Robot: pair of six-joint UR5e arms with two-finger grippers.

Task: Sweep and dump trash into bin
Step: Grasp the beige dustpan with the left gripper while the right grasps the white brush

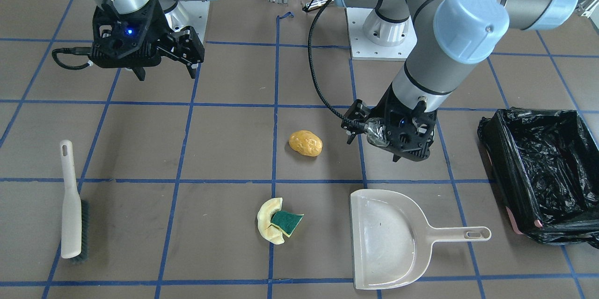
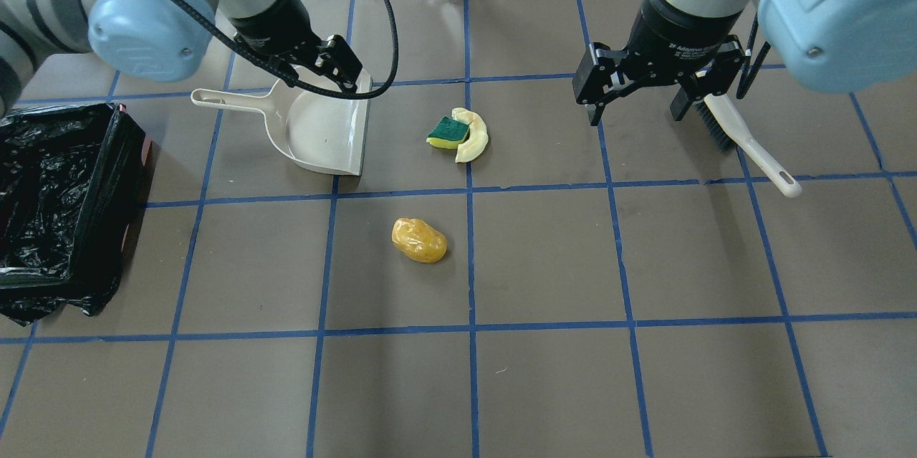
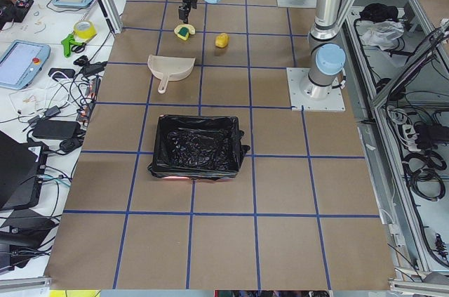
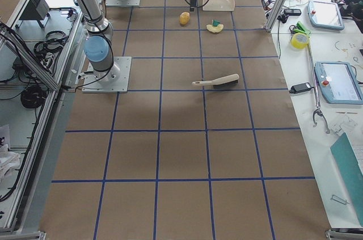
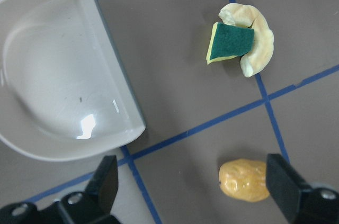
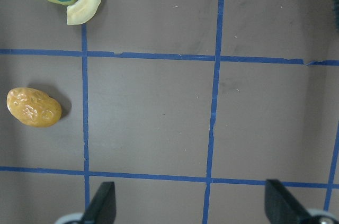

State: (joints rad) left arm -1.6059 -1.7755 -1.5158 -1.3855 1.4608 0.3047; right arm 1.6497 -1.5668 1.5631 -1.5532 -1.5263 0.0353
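The trash lies mid-table. The orange-brown lump (image 2: 419,240) lies alone, and the green-and-yellow sponge piece (image 2: 448,132) leans on the pale crescent slice (image 2: 476,139). The black-lined bin (image 2: 64,207) stands at the robot's left end. The beige dustpan (image 2: 322,132) lies between the bin and the trash. My left gripper (image 2: 340,71) hovers open and empty beside the dustpan; its wrist view shows the dustpan (image 5: 58,75), the sponge piece (image 5: 230,44) and the lump (image 5: 244,180). My right gripper (image 2: 636,112) hangs open and empty above the table next to the brush (image 2: 745,142).
The brush (image 1: 72,210) lies flat at the robot's right, its handle toward the robot. The dustpan's handle (image 1: 461,233) points toward the bin (image 1: 543,172). Brown table with a blue tape grid; the arm bases stand at the robot's edge.
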